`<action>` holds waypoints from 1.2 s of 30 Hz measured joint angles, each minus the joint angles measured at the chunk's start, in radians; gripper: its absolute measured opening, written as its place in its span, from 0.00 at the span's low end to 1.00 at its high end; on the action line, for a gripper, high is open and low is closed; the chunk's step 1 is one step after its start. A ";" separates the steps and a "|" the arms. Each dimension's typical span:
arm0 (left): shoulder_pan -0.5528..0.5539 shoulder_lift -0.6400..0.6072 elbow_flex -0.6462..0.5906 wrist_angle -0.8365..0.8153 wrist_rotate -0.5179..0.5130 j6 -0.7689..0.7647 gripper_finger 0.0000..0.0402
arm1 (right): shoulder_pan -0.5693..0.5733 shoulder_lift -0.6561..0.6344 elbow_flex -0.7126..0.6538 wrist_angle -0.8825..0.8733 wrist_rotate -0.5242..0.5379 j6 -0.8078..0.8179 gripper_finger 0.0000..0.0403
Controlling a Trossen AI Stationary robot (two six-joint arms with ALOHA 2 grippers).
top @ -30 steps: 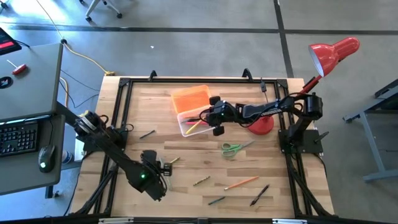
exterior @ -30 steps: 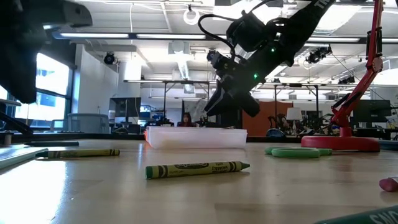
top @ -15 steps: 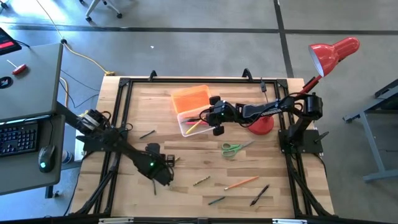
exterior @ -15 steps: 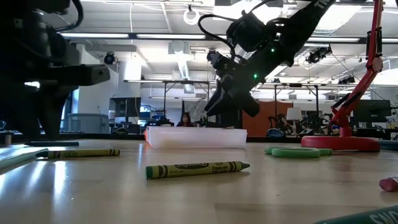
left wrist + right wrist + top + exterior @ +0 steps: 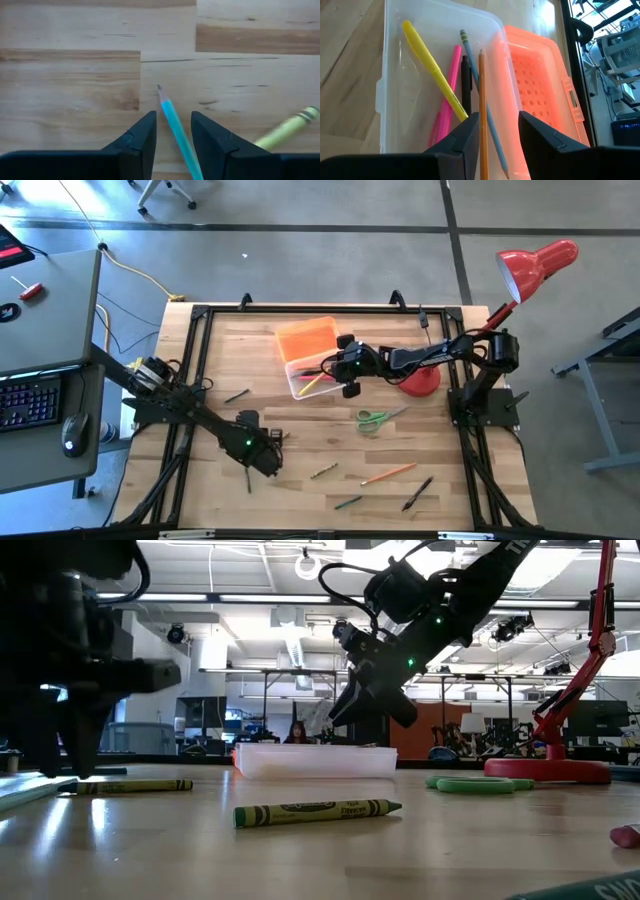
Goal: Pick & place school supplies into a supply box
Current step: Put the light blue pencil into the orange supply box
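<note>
High view: left gripper [image 5: 262,461] low over the front-left part of the desk [image 5: 440,490]; its fingers cannot be made out from up here. Right gripper [image 5: 338,370] reaches in over the supply box [image 5: 300,375], whose orange lid [image 5: 307,338] lies open toward the back. Green-handled scissors [image 5: 372,418] lie mid-desk, apart from both arms. An orange pencil [image 5: 388,473] and a dark pen [image 5: 417,493] lie toward the front right. Red lamp [image 5: 535,265] stands at the right rear.

Low view: shows what the top view misses, a green crayon [image 5: 317,811] lying flat in front and a yellow-green crayon [image 5: 133,786] just beside the left arm's dark bulk. The clear box sits behind them, with the right arm hanging above it.

Left wrist view: here the left fingers [image 5: 140,142] show. They stand parted, with a blue pencil [image 5: 175,132] lying on the wood between them, slanted, tip pointing away. Neither finger clearly presses on it; nothing is held. The yellow-green crayon lies just off to one side.

Right wrist view: right fingers [image 5: 465,137] are parted and empty, above the box. Inside it lie a yellow pen [image 5: 432,70], pink marker [image 5: 447,95], black pen [image 5: 465,85], grey-blue pencil [image 5: 475,75] and orange pencil [image 5: 482,100], which runs between the fingers.
</note>
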 joint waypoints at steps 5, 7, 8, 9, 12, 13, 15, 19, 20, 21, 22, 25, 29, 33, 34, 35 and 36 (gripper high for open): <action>-0.001 0.058 0.005 0.004 0.012 -0.008 0.38 | 0.000 0.000 0.000 0.000 -0.001 0.000 0.28; -0.001 0.073 0.005 0.010 0.009 -0.028 0.38 | 0.000 0.000 0.000 -0.002 -0.003 0.000 0.28; -0.001 0.074 0.005 0.010 0.007 -0.039 0.37 | 0.000 0.000 0.000 -0.002 -0.003 0.000 0.28; -0.002 0.074 0.004 0.012 0.009 -0.050 0.35 | 0.000 0.000 0.000 -0.004 -0.003 0.003 0.28; -0.001 0.075 0.005 0.016 0.016 -0.072 0.26 | 0.000 0.000 0.000 -0.009 -0.003 0.027 0.28; -0.002 0.075 0.004 0.018 0.014 -0.073 0.22 | 0.000 0.000 0.000 -0.009 -0.003 0.034 0.28; -0.002 0.075 0.005 0.020 0.003 -0.072 0.14 | 0.000 0.000 0.000 -0.008 -0.003 0.039 0.28; -0.002 0.076 0.004 0.023 -0.024 -0.071 0.03 | 0.000 0.000 0.000 -0.008 -0.003 0.040 0.28; -0.001 0.077 0.003 0.022 -0.039 -0.072 0.03 | 0.000 0.000 0.000 -0.008 -0.003 0.040 0.28; 0.000 0.078 0.003 0.021 -0.054 -0.074 0.05 | 0.000 0.000 0.000 -0.008 -0.003 0.040 0.28; 0.000 0.079 0.002 0.018 -0.065 -0.075 0.07 | 0.000 0.000 0.000 -0.007 -0.003 0.040 0.28; 0.000 0.079 0.002 -0.002 -0.070 -0.076 0.12 | 0.000 0.000 0.000 -0.008 -0.003 0.040 0.28; 0.001 0.083 -0.004 -0.071 -0.112 -0.083 0.11 | 0.000 0.000 0.000 -0.007 -0.003 0.040 0.28; 0.016 0.081 -0.043 -0.075 -0.144 -0.083 0.10 | 0.000 0.000 0.000 -0.005 -0.003 0.040 0.28; 0.025 0.081 -0.058 -0.074 -0.153 -0.081 0.10 | 0.000 0.000 0.000 -0.003 -0.004 0.040 0.28; 0.033 0.080 -0.073 -0.069 -0.165 -0.074 0.10 | 0.000 0.000 0.000 -0.003 -0.004 0.040 0.28; 0.041 0.079 -0.087 -0.059 -0.176 -0.066 0.12 | 0.000 0.000 0.000 -0.001 -0.004 0.040 0.28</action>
